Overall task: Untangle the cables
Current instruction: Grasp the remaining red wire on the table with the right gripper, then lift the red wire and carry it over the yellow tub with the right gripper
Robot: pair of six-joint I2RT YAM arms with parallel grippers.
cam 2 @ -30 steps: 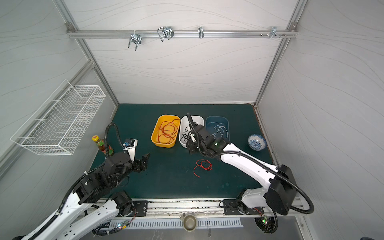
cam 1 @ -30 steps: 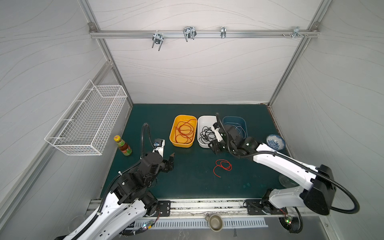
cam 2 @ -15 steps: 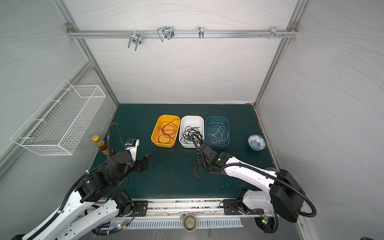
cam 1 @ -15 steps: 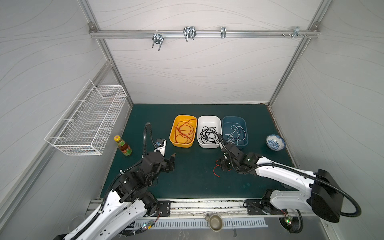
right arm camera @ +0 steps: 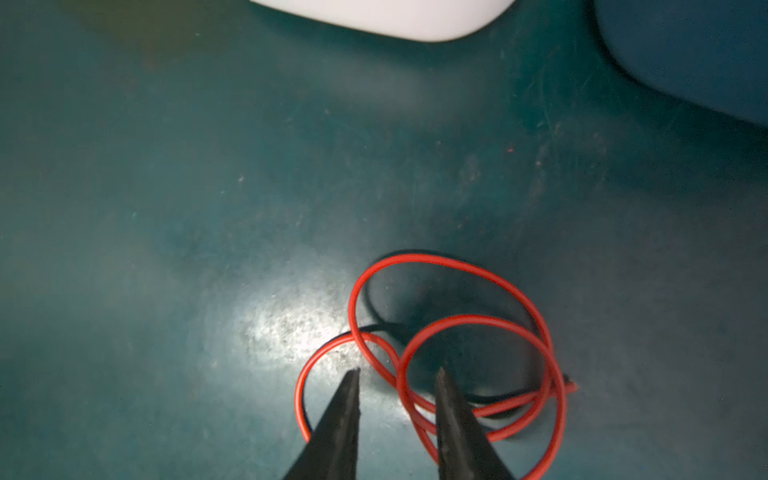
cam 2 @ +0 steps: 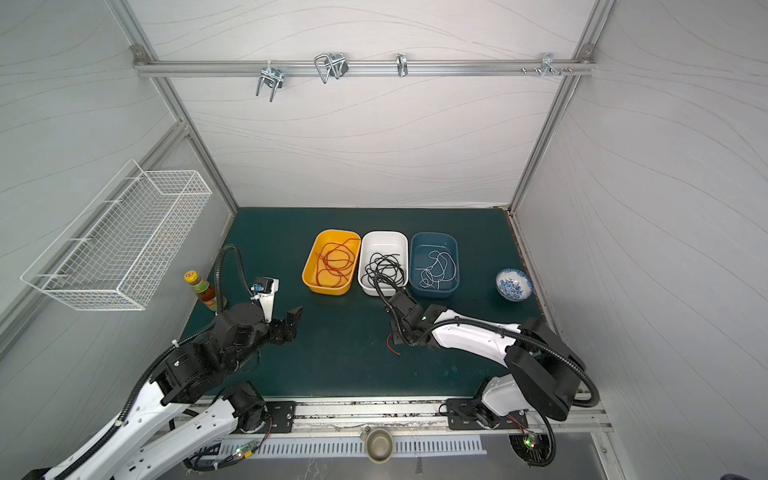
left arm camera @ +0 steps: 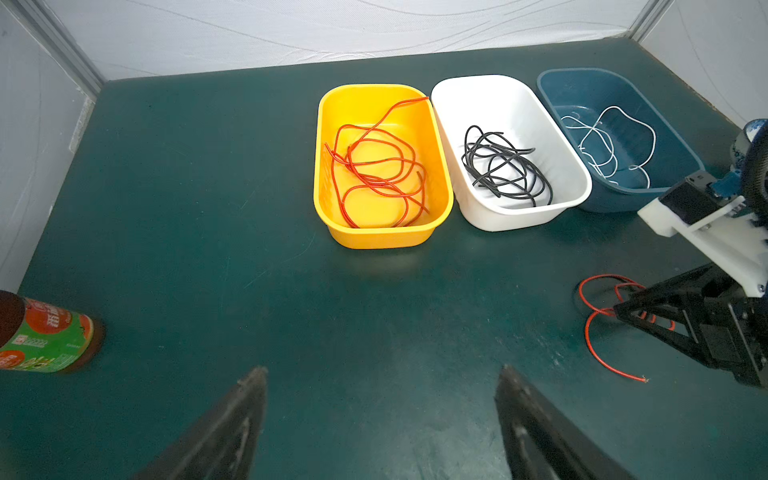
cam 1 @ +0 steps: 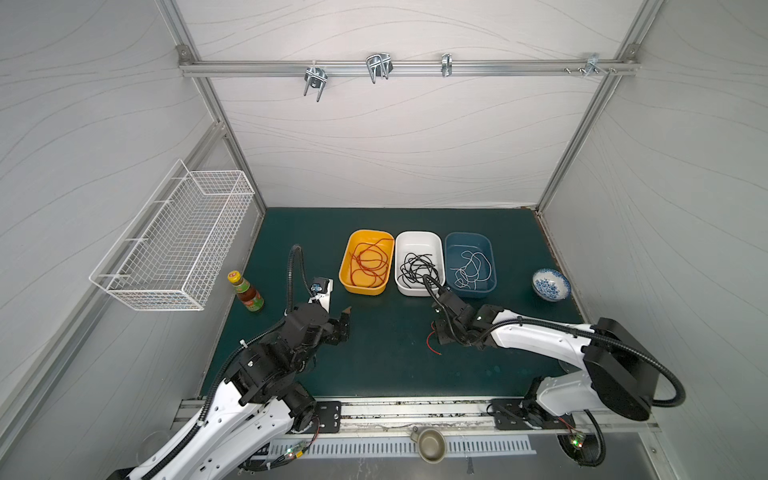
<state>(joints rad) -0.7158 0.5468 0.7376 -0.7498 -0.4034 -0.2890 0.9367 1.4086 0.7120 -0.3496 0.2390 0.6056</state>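
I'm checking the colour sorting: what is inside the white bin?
Only tangled black cable lies in the white bin. In both top views the right arm's hose covers its near corner.

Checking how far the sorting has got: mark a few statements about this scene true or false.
1. A loose red cable lies on the mat, outside the bins. True.
2. The yellow bin holds the black cables. False: it holds red cables; the black ones lie in the white bin.
3. The blue bin holds a white cable. True.
4. The left tool is open and holds nothing. True.
5. The right tool hangs over the blue bin. False: it is down at the loose red cable, jaws apart.
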